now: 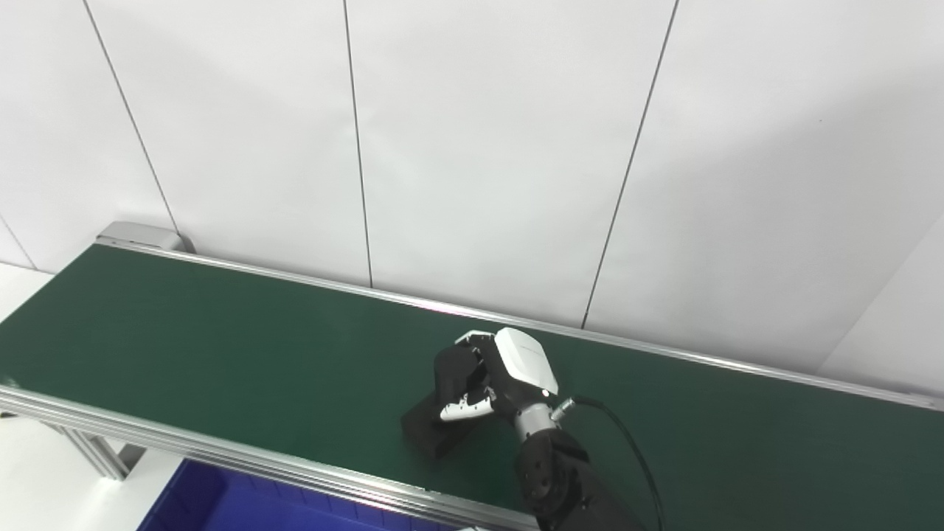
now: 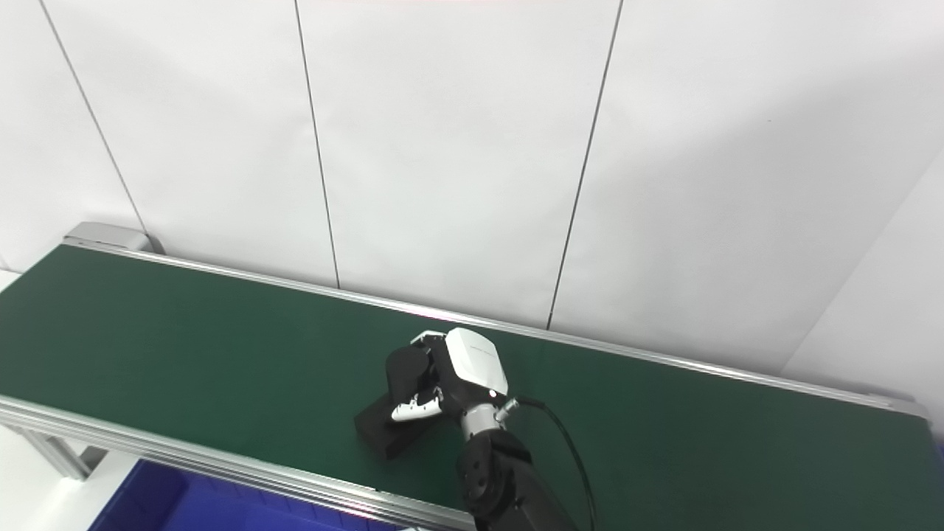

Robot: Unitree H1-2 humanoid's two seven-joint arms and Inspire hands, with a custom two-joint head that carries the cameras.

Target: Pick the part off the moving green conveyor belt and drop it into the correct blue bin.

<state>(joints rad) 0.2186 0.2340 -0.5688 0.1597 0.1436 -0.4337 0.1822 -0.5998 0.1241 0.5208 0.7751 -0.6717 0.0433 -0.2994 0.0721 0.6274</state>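
Wall panels (image 1: 479,147), white with dark seams, stand behind the green conveyor belt (image 1: 221,346), which runs from upper left to lower right between silver rails. Below its near rail shows a corner of the blue bin (image 1: 221,501). The right hand (image 1: 490,376) reaches over the belt, fingers curled down around the black part (image 1: 431,431). The part rests on the belt near the front rail, its long axis slanting from lower left to upper right under the fingers.

Black block part (image 1: 431,431) flat on green conveyor belt (image 1: 221,354), near front edge.
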